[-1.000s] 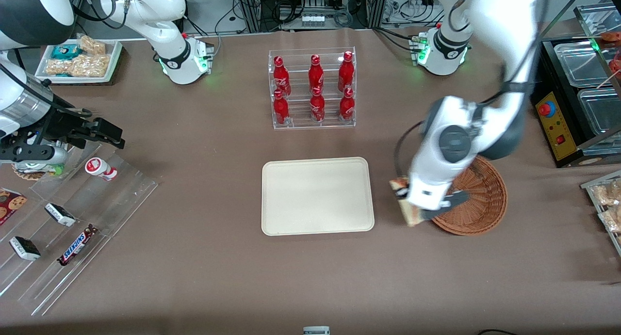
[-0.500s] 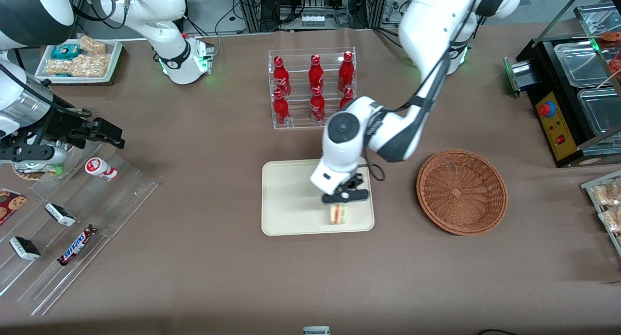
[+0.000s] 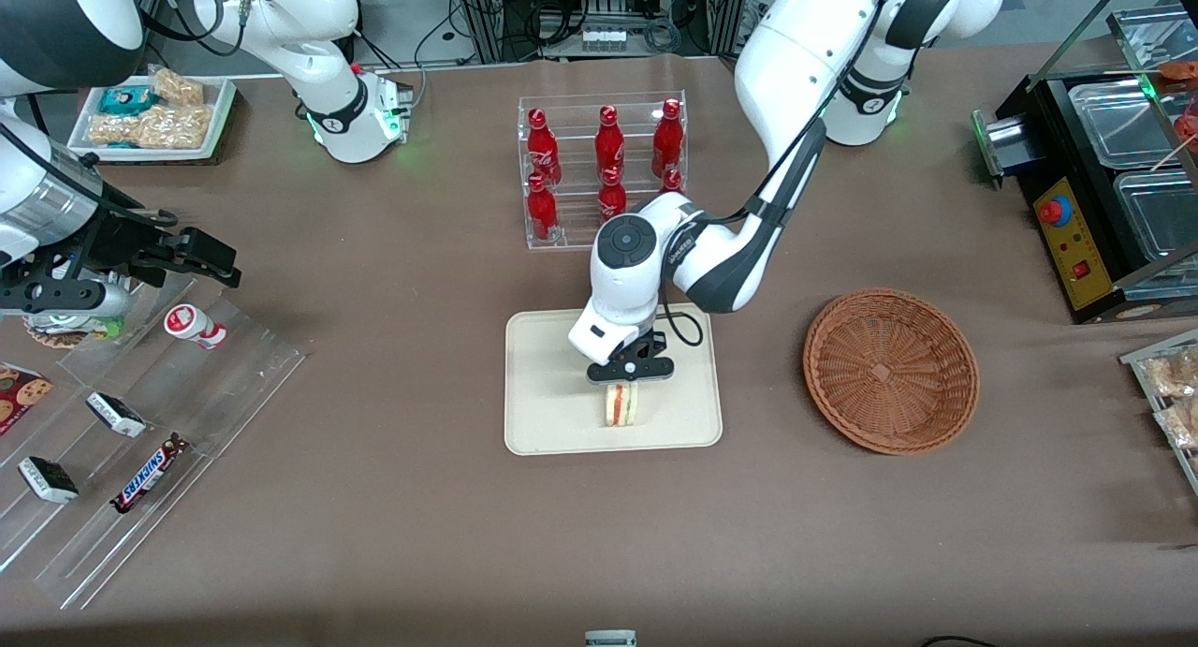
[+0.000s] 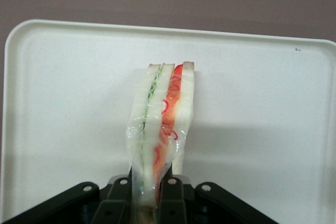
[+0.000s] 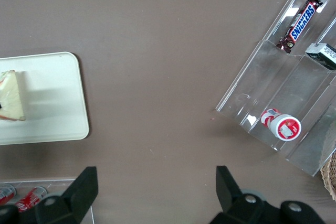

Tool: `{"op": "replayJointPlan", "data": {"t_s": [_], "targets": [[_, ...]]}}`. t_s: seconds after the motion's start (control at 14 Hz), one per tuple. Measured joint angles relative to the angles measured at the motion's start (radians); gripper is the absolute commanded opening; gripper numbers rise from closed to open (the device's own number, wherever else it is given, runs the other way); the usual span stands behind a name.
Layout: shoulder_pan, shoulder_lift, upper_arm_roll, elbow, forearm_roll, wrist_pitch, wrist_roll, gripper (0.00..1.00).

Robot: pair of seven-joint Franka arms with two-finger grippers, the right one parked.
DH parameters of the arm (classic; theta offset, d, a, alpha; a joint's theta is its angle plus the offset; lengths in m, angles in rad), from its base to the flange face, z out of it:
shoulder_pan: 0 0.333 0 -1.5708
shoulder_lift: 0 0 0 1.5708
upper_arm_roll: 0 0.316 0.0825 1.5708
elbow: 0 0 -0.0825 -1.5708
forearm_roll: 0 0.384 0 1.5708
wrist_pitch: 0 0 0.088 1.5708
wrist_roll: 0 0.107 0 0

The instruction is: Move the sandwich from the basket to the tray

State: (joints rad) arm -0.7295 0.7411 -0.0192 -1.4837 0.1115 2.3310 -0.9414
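The jaws of the left gripper (image 4: 149, 203) are pinching the sandwich (image 4: 160, 124) by its bread faces, holding it on edge over the tray (image 3: 543, 385), in the part nearer the front camera. The basket (image 3: 891, 371) is sitting empty on the table (image 3: 374, 535), toward the working arm's end. The placing step is underway; next the gripper probably needs to open and let the sandwich go.

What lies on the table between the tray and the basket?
Nothing: the front view shows only bare brown tablecloth between the tray and the basket. The gripper hangs over the tray, shut on the sandwich.
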Motion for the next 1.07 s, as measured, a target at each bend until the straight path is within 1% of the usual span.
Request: {"op": "replayJointPlan", "data": {"t_s": [0.07, 0.36, 0.57, 0.79, 0.93, 1.07], "targets": [[-0.002, 0.007, 0.0, 0.0, 0.0, 0.007, -0.025, 1.0], [-0.004, -0.008, 0.005, 0.026, 0.001, 0.007, -0.058, 1.0], [-0.004, -0.087, 0.026, 0.047, 0.002, -0.079, -0.059, 1.0], [0.0, -0.216, 0.1, 0.053, 0.003, -0.238, -0.039, 1.0], [0.001, -0.298, 0.166, 0.051, -0.003, -0.359, 0.007, 1.0], [0.002, -0.354, 0.263, 0.033, -0.053, -0.413, 0.115, 1.0]]}}
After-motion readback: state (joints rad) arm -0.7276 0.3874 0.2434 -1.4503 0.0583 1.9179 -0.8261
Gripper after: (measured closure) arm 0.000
